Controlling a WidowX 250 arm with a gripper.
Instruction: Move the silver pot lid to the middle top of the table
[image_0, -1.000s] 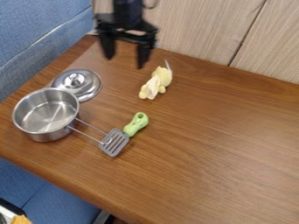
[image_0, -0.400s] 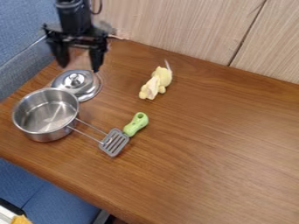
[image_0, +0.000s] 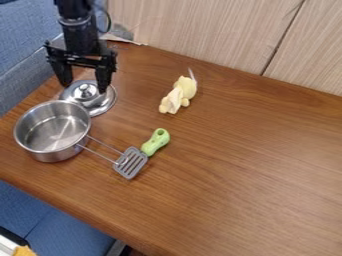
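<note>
The pot (image_0: 53, 156) stands at the left; the silver pot lid (image_0: 100, 104) lies just beyond its far-right side. Transfer to the table's (image_0: 234, 115) far middle is outstanding; grasping, lifting and placing apparently remain. The gripper (image_0: 84, 88) points down at the lid, fingers spread, one to each side of the knob (image_0: 85, 87), clamping nothing.

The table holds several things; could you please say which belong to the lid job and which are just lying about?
Part of the job: silver pot lid, black gripper, table.
Just lying about: silver pot, green-handled spatula, yellow soft toy.
</note>
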